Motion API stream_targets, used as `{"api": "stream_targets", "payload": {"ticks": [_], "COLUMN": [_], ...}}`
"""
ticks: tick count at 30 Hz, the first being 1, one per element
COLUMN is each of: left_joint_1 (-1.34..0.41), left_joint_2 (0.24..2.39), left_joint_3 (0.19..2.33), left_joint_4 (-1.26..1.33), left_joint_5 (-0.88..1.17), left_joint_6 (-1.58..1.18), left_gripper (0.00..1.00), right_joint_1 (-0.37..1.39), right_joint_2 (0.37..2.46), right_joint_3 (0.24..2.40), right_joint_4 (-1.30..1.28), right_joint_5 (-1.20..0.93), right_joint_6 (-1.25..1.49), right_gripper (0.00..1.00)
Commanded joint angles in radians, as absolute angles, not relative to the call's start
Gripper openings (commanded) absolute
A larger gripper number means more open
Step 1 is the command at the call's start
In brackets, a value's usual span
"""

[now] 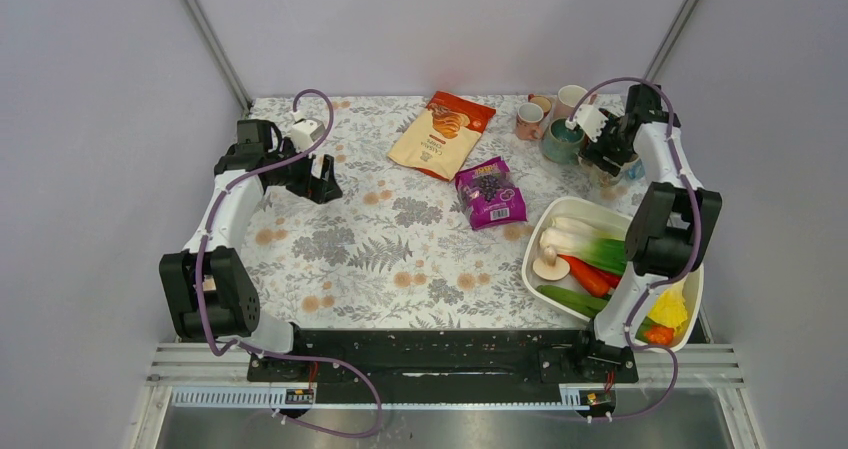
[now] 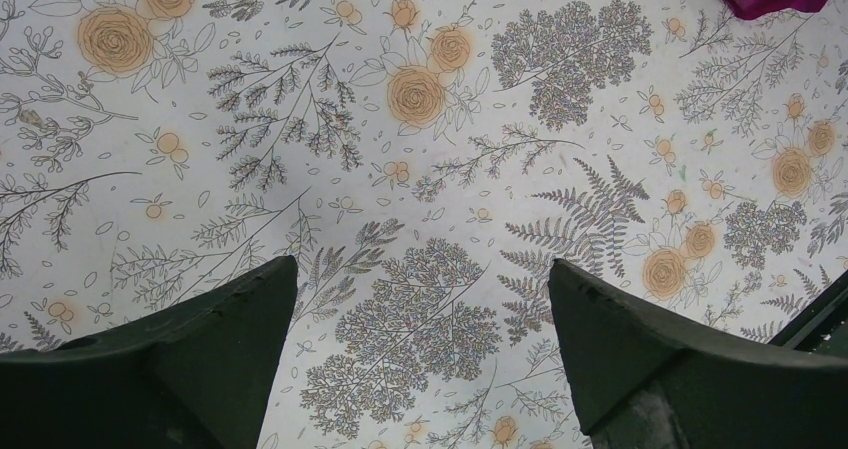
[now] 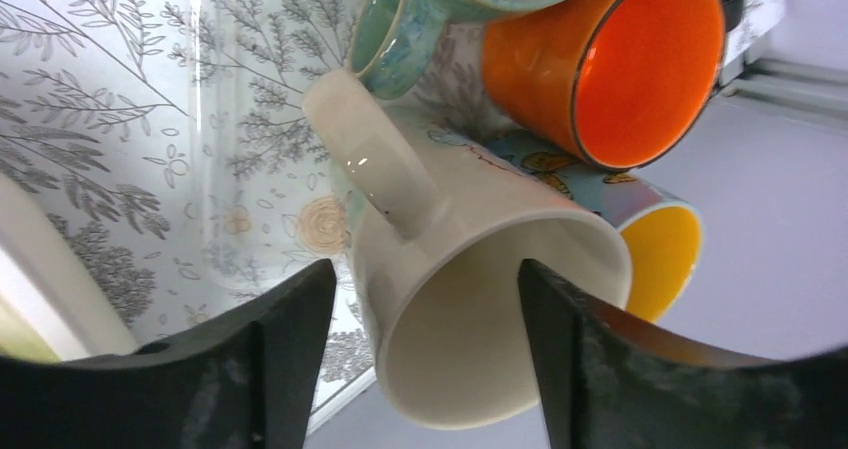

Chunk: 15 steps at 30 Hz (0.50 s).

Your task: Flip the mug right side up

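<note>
A cream mug (image 3: 470, 299) with a handle lies tilted, its open mouth facing the right wrist camera. It leans against an orange mug (image 3: 640, 64), a yellow-lined mug (image 3: 665, 254) and a teal mug (image 3: 400, 29). My right gripper (image 3: 425, 264) is open, its fingers on either side of the cream mug's rim; I cannot tell whether they touch it. In the top view the right gripper (image 1: 605, 157) is at the back right among the mugs and hides the cream mug. My left gripper (image 1: 322, 182) (image 2: 420, 262) is open and empty over the floral cloth.
A teal mug (image 1: 560, 141), a pink mug (image 1: 529, 120) and a white mug (image 1: 570, 99) stand at the back right. An orange snack bag (image 1: 442, 134) and a purple packet (image 1: 490, 193) lie mid-table. A white bowl (image 1: 556, 212) of vegetables sits at the right. The table's right edge is close to the mugs.
</note>
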<state>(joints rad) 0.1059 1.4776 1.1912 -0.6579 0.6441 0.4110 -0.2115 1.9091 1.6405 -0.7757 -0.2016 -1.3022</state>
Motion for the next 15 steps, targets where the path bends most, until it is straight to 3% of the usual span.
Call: {"api": "stream_targets", "payload": {"ticks": [1,10,15], "left_joint_1": [0.112,0.099,0.076], "left_joint_2": [1.465,1.462,1.443], "left_joint_3": [1.227,1.125,1.017], "left_joint_4": [-0.637,-0.459,-0.244], "left_joint_5": [0.65,0.643,0.563], "left_joint_6": [0.416,0.308,0.202], "left_gripper": [0.99,0.99,0.99], "right_joint_1": [-0.216,-0.193,-0.175], "right_joint_2": [1.793,1.524,1.361], "right_joint_3": [1.597,1.395,1.351], "right_joint_4": [-0.65,-0.413,-0.298], "right_joint_5": [-0.195,-0.28,-0.377], "right_joint_6": [-1.311,-1.29,-0.957], "right_gripper": [0.97,0.99,1.0]}}
